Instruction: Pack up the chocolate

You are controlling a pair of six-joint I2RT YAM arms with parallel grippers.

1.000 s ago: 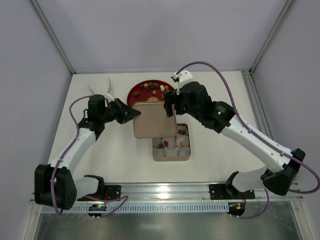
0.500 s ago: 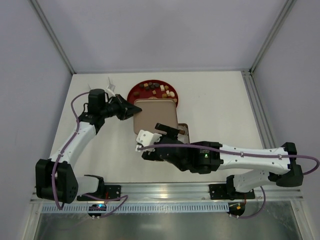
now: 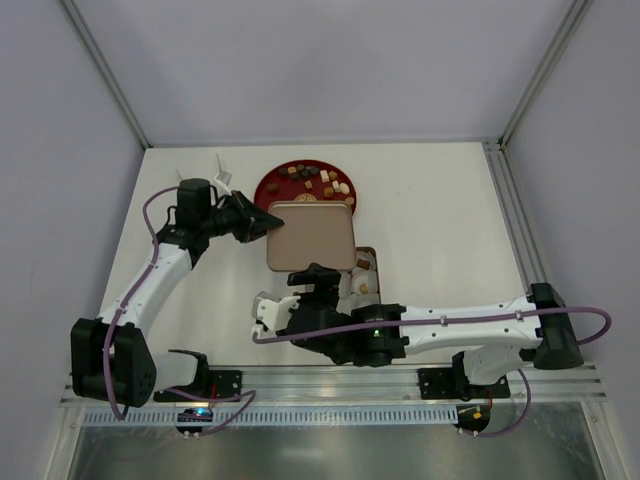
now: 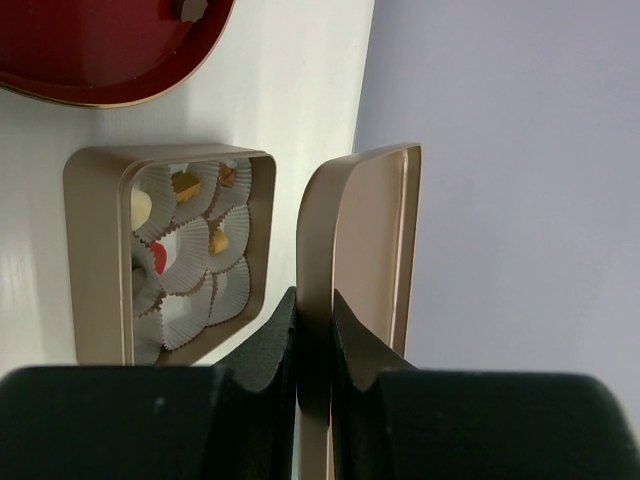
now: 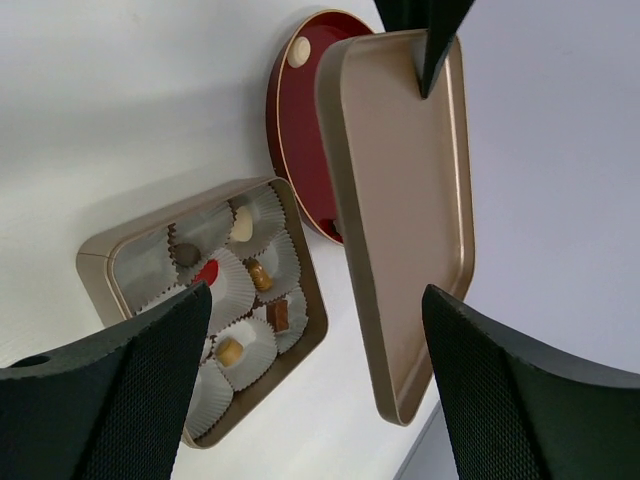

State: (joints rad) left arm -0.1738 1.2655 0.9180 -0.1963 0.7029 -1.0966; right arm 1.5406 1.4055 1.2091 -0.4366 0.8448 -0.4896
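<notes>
The left gripper (image 4: 313, 300) pinches 1 edge of the gold lid (image 3: 312, 235) and holds it lifted off the table (image 3: 430, 200); seen from above, the lid lies between the red plate (image 3: 262, 185) and the open gold tin (image 5: 95, 265) and covers a part of each. Most of the chocolate (image 3: 315, 180) lies on the red plate, and a few pieces sit in white paper cups (image 5: 150, 265) inside the tin. The right gripper (image 5: 318, 300) hangs near the tin, its 2 fingers spread wide with nothing held.
</notes>
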